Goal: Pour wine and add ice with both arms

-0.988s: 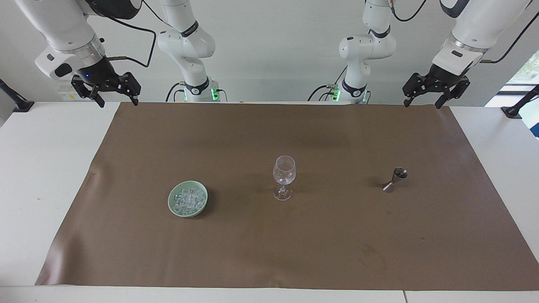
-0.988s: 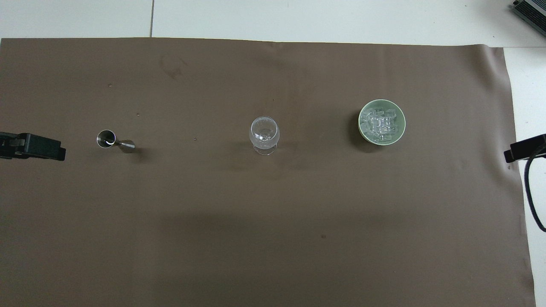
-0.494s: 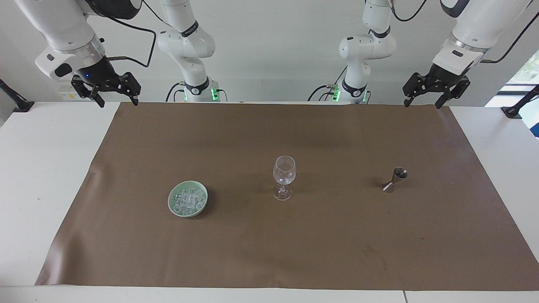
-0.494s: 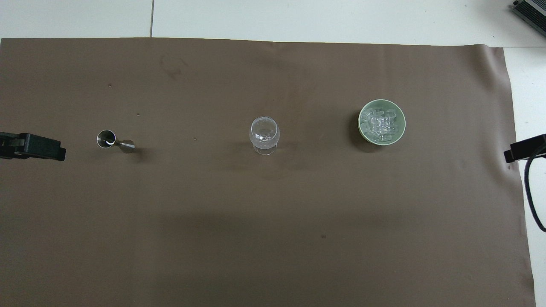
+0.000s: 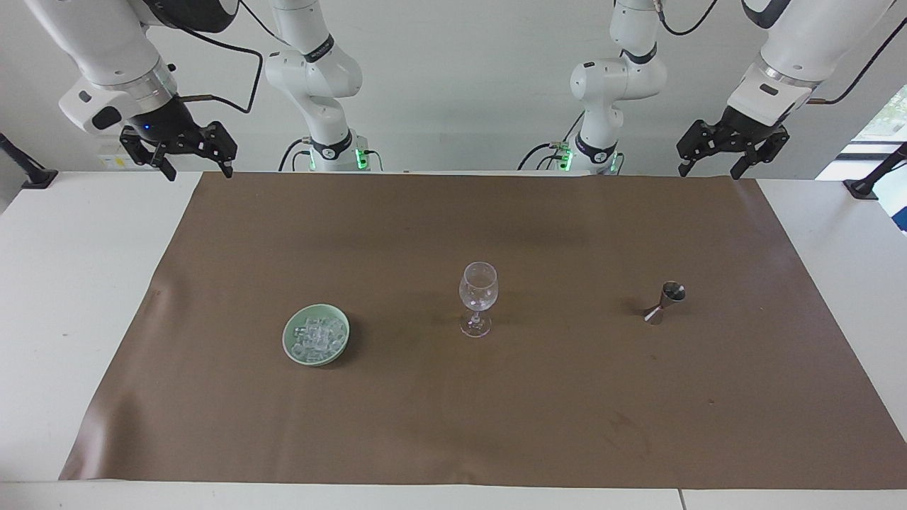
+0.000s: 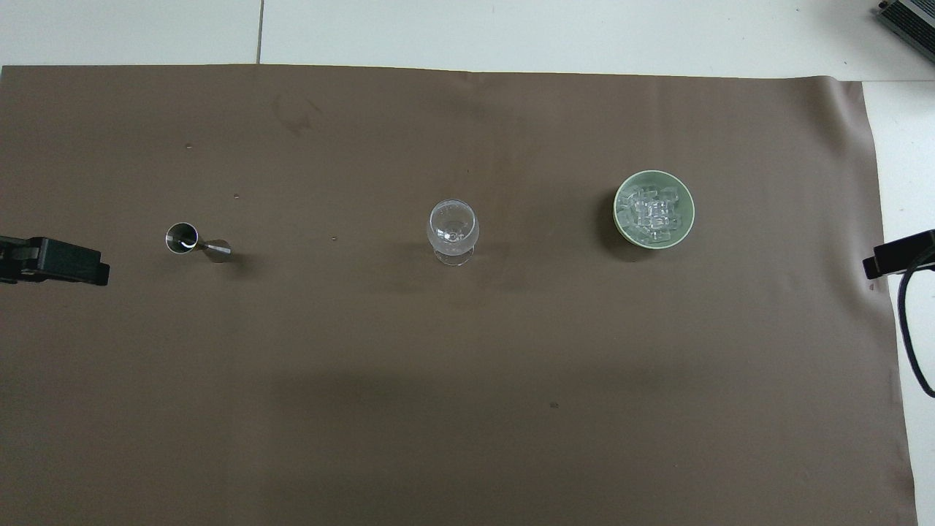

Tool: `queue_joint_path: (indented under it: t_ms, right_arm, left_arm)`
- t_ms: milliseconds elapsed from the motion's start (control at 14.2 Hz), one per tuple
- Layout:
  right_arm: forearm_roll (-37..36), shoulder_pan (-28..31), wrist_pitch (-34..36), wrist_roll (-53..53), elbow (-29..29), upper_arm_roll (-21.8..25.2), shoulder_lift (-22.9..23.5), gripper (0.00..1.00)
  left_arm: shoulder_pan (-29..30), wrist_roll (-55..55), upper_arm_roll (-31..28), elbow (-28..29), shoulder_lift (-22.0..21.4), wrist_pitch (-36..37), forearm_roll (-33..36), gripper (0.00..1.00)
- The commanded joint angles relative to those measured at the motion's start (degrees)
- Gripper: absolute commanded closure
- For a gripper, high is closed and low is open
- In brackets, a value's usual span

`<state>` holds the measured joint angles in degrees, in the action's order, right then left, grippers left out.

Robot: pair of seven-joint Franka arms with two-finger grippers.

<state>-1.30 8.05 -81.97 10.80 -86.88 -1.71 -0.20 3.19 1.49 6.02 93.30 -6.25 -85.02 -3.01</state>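
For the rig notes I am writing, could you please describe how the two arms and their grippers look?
Both arms, the left arm and right arm, are large, white and jointed, each with a silver ring at the wrist and black cables looping alongside. The left gripper and right gripper are black, two-fingered linkages. Small green lights show by the arms' bases.
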Motion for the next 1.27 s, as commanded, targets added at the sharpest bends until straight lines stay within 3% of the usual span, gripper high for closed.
queue_joint_path:
  t_ms: [0, 423, 847, 1199]
  right_arm:
    - [0.8, 0.1, -0.3, 0.2, -1.0, 0.0, -0.9, 0.00]
    - [0.8, 0.1, -0.2, 0.2, -1.0, 0.0, -0.9, 0.00]
    - [0.8, 0.1, -0.2, 0.2, -1.0, 0.0, -0.9, 0.00]
    - [0.8, 0.1, -0.3, 0.2, -1.0, 0.0, -0.9, 0.00]
  left_arm:
    - [0.3, -3.4, -0.7, 2.1, -1.9, 0.0, -0.8, 0.00]
    - [2.2, -22.2, -0.8, 2.6, -0.9, 0.1, -4.1, 0.00]
    - [8.8, -28.4, -0.8, 4.1, 0.5, 0.1, -10.8, 0.00]
    - [14.7, -36.4, -0.8, 4.0, 5.3, 0.1, -16.9, 0.00]
